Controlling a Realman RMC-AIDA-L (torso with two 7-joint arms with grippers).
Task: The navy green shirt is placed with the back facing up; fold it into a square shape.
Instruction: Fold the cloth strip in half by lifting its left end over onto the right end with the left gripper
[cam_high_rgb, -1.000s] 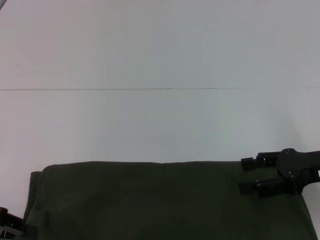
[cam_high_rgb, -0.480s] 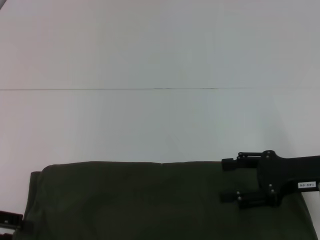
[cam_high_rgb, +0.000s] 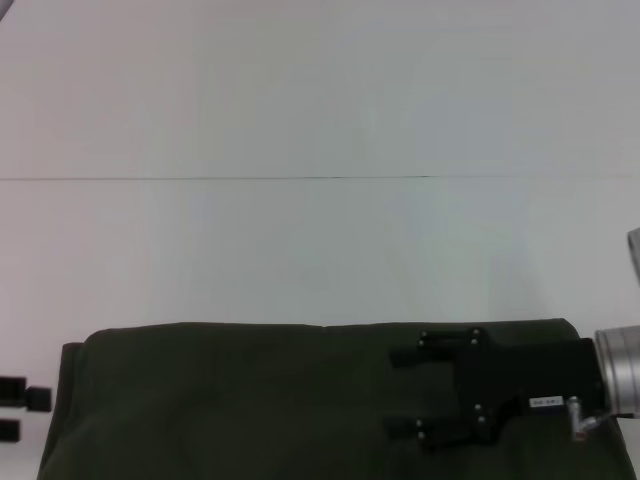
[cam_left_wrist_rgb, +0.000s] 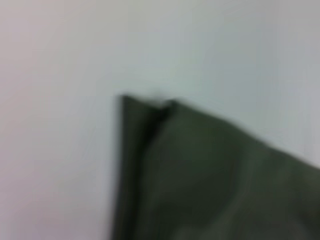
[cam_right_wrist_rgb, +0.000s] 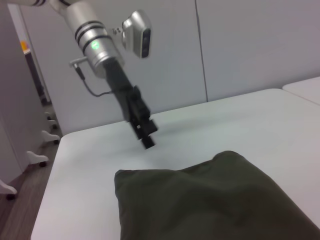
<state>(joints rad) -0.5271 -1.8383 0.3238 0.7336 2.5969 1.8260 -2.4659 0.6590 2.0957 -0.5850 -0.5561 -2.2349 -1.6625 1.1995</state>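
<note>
The white table (cam_high_rgb: 300, 110) is the largest item and carries the whole workpiece; a thin seam line crosses it well beyond the shirt. The navy green shirt (cam_high_rgb: 250, 400) lies flat on the near part of the table as a wide folded band with its plain side up, and no lettering shows. The band's far edge runs straight, parallel to the table seam, and its near portion runs out of the head view. At the shirt's left end the cloth is doubled, so stacked layers form a rounded corner (cam_left_wrist_rgb: 150, 107); the right wrist view shows the same end as a soft, slightly puffed fold (cam_right_wrist_rgb: 210, 185). The right gripper (cam_high_rgb: 405, 392) is positioned over the right half of the shirt, pointing toward the shirt's left end, with its two fingers spread apart and nothing between them. Whether it touches the cloth cannot be determined. The left gripper (cam_right_wrist_rgb: 144, 134) is located just off the shirt's left end, clear of the cloth, hanging above bare table. It is open.
</note>
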